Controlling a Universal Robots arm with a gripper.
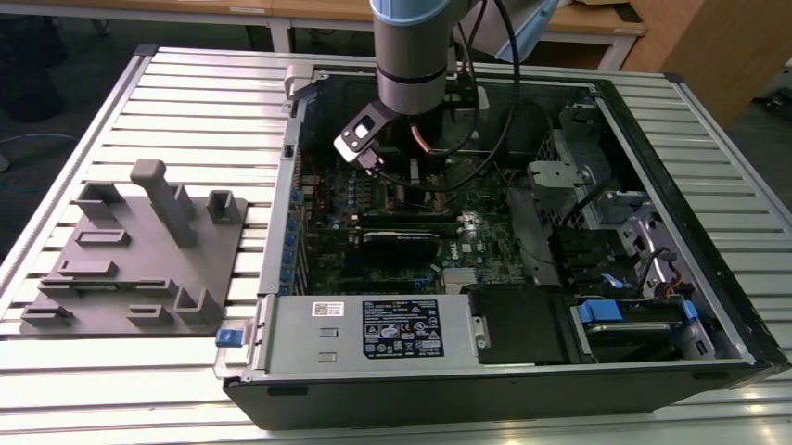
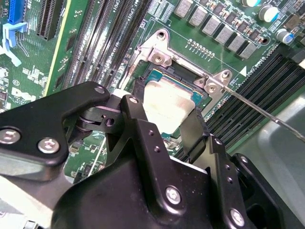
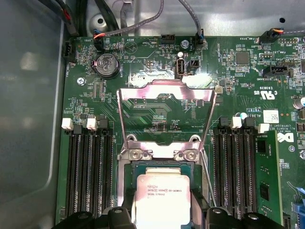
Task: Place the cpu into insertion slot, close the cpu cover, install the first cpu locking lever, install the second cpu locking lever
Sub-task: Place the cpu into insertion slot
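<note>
Computer case [image 1: 495, 400] is lying open on the slatted table [image 1: 185, 102]. In the exterior view the arm [image 1: 415, 46] is reaching down into its far end. Circuit board [image 3: 143, 62] is lying flat inside the case.

Cover [image 3: 164, 90] is standing flipped up on its hinge, window open, clear of the slot [image 3: 162, 166].

Cpu [image 3: 161, 198] is sitting square over the slot, silver top up, right between the gripper [image 2: 164, 114] tips. Slot rim is showing just past the cpu's edge on the hinge side. Can't tell whether the chip is fully seated or hanging just above.

Room: long black memory slots [image 3: 88, 171] are running along both sides of the slot, near the fingers but apart from them. The raised cover is taking up the hinge side. Thin lever [image 2: 257, 107] is angling out from the slot corner over the memory slots, apart from the gripper.

Fingers [image 2: 138, 124] are pressing in on two opposite cpu edges, set only as wide as the chip, clamping it.
</note>
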